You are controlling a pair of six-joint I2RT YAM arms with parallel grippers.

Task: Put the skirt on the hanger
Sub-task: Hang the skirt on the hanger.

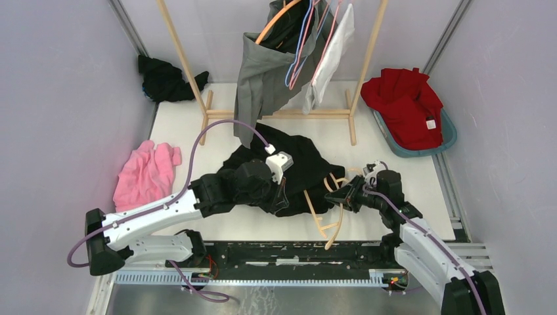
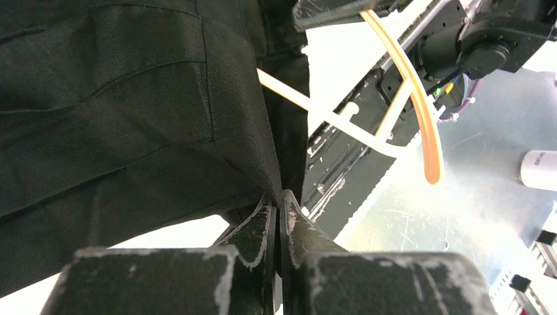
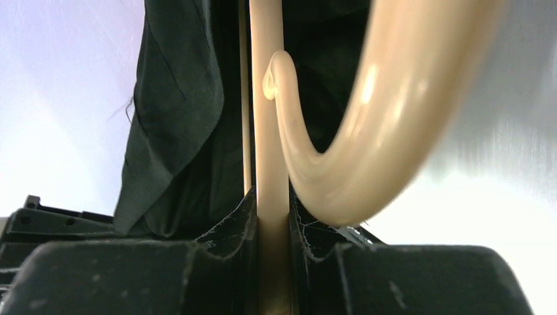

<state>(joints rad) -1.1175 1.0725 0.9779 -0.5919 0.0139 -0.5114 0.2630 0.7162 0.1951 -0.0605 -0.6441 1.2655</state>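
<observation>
**Pink cloth**: heaped to the left of the wooden rack and nearer the arms. No part in the task.

**Left gripper**: in front of the rack. Jaws are pressed together on a fold at the skirt's edge, lifting the cloth a little.

**Skirt**: black, crumpled on the table just in front of the rack's base, below the garments hanging there. It is not yet on the hanger.

**Hanger**: cream, in front of the rack on the skirt's near right side. One arm reaches in beside the raised cloth; whether it sits inside the waistband cannot be told.

**Right gripper**: in front of the rack's right post. Jaws are narrow, clamped on a straight bar of the hanger.

**Red cloth**: in a basket to the right of the rack.

**Status**: both items gripped and brought together. Judged early to midway; the skirt has yet to be fitted over the hanger.
</observation>
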